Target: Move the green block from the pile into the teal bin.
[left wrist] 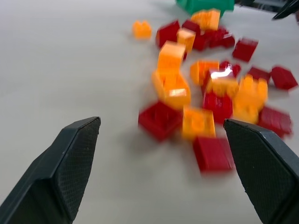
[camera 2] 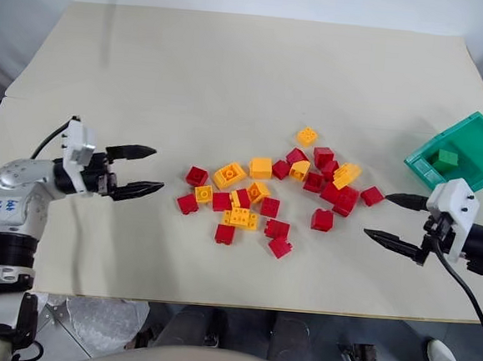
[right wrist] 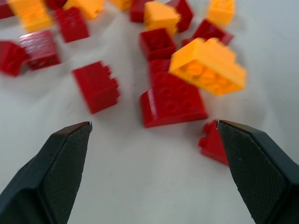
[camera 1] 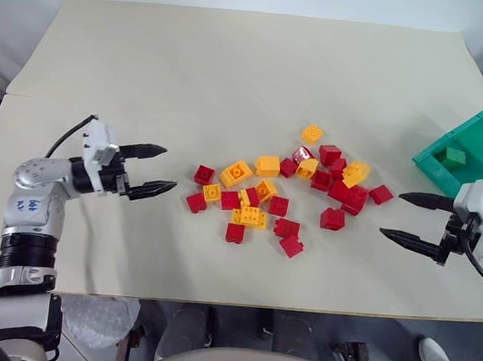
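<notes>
1. The green block [camera 1: 454,158] lies inside the teal bin [camera 1: 479,136], at the table's [camera 1: 234,63] right edge. The right gripper [camera 1: 407,218] hangs just in front of the bin, nearer the robot, apart from it and from the block.
2. The right gripper's two black fingers are spread wide with nothing between them. They point toward the pile [camera 1: 286,197] at the table's middle; the nearest red brick [camera 1: 381,194] lies close to the tips without touching them.
3. The left gripper [camera 1: 159,170] is on the far side of the pile from the bin, well apart from the green block. Its fingers are also spread and empty, pointing across at the red and yellow-orange bricks.
4. The bin is cut off by the right edge of the head views, so its far corner is out of sight. In the left wrist view only a strip of the bin shows beyond the pile, and the bricks there are smeared; studs are hard to make out.
5. Both arms reach in from the table's sides, forearms roughly level above the tabletop, grippers facing each other across the pile.
</notes>
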Motion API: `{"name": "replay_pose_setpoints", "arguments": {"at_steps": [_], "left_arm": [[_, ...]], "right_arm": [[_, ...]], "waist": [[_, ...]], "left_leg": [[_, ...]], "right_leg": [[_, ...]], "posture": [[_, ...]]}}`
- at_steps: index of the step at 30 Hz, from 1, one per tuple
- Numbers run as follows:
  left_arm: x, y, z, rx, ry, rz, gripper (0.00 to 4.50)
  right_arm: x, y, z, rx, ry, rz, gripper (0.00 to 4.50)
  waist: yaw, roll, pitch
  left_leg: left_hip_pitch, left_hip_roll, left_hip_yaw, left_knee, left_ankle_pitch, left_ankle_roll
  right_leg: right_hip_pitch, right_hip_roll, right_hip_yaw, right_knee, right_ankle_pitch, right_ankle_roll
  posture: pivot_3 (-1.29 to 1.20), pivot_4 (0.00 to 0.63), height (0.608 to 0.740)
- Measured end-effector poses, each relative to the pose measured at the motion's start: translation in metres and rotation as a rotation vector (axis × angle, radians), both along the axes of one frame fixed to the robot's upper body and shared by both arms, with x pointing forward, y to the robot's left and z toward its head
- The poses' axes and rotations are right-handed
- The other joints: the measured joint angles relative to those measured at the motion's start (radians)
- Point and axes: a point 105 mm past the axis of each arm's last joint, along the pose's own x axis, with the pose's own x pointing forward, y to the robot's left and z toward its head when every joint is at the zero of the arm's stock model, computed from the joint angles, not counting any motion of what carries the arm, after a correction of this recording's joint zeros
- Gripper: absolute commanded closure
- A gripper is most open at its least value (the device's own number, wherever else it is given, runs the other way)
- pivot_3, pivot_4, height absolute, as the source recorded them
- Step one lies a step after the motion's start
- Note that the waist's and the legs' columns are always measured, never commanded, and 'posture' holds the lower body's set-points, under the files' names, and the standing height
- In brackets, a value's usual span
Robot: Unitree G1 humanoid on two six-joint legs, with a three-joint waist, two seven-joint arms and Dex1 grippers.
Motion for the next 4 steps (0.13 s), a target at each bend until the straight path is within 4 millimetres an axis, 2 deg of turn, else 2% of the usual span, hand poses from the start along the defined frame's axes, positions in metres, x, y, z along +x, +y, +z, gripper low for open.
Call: {"name": "replay_pose_setpoints", "arguments": {"at_steps": [4], "left_arm": [[-0.0053, 0.0147, -0.0098, -0.001, 0.025, 0.068, 0.0]], "right_arm": [[0.01, 0.004, -0.0066, 0.061, -0.022, 0.007, 0.03]], "waist": [[-0.005, 0.0, 0.0]], "left_leg": [[0.0, 0.001, 0.0, 0.0, 0.0, -0.001]], "right_leg": [[-0.001, 0.0, 0.001, 0.001, 0.0, -0.001]], "posture": [[0.0, 0.15, 0.74]]}}
